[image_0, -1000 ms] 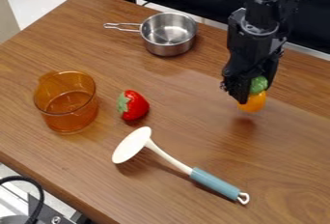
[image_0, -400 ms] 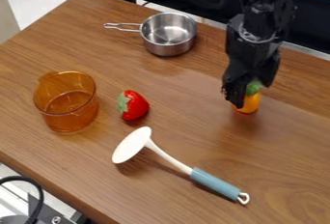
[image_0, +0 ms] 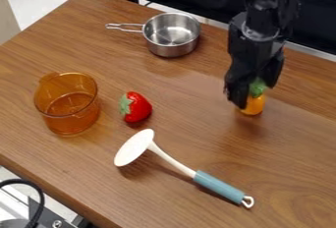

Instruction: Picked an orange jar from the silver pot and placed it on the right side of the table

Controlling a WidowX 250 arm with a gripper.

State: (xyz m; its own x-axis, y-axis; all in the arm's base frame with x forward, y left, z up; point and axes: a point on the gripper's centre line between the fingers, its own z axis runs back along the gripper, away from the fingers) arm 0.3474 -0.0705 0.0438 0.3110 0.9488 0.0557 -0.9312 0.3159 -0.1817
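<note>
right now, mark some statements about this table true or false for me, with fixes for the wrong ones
1. The end effector is at the orange jar. True.
2. The strawberry lies between the amber cup and the orange jar. True.
3. The strawberry sits in the silver pot. False: it lies on the wooden table.
4. The white utensil has a red grip. False: its grip is blue.
5. The pot's handle points toward the view's left. True.
</note>
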